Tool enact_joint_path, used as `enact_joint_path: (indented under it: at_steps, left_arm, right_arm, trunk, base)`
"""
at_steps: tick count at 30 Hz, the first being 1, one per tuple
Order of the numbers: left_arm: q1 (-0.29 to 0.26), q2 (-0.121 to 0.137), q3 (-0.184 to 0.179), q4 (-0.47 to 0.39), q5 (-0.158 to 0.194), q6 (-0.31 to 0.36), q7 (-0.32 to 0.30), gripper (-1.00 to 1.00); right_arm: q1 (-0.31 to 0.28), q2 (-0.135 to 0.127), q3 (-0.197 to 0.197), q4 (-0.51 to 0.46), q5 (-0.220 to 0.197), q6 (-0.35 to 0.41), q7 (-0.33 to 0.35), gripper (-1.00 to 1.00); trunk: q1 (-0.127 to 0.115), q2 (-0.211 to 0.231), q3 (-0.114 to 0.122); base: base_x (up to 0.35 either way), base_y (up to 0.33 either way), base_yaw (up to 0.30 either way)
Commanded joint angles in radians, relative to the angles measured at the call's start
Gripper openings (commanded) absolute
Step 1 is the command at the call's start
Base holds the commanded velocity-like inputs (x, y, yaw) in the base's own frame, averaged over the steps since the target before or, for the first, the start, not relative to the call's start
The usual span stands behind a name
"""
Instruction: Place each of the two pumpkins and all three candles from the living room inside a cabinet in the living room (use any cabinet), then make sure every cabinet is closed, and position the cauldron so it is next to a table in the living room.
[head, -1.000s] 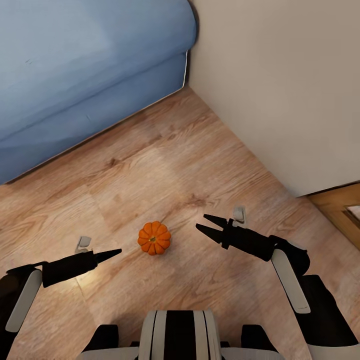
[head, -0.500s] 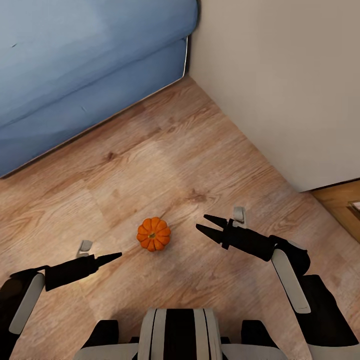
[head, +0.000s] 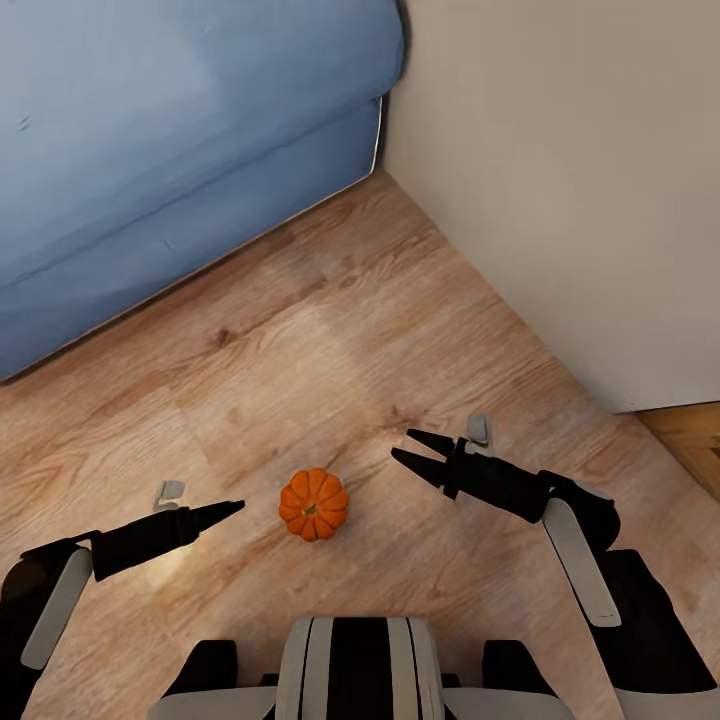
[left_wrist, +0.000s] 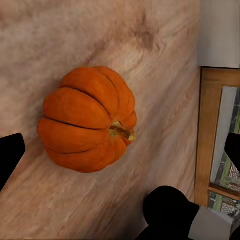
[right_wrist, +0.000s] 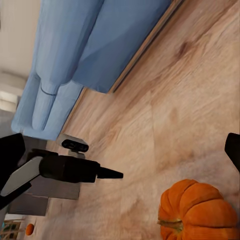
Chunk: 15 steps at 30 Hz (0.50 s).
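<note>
Both grippers hover open, left gripper (head: 228, 509) and right gripper (head: 415, 449), flanking a floor-bound orange pumpkin (head: 313, 503) between them.

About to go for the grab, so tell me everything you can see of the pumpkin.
The pumpkin is small, bright orange and deeply ribbed, with a short stem that looks dark in the head view and brownish up close. It looks whole. It sits on the wood floor, stem tilted a little off vertical. Nothing else touches it. It lies between the left gripper and the right gripper, clear of both.
</note>
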Motion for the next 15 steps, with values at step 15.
enact_joint_path:
  at_steps: [15]
  left_arm:
    - [-0.009, -0.002, -0.086, 0.127, -0.008, -0.146, 0.014, 1.0]
  right_arm:
    - [0.0, -0.001, 0.0, 0.0, -0.001, 0.0, 0.0, 1.0]
  trunk:
    - [0.0, 0.0, 0.0]
  base:
    - [0.063, 0.02, 0.0]
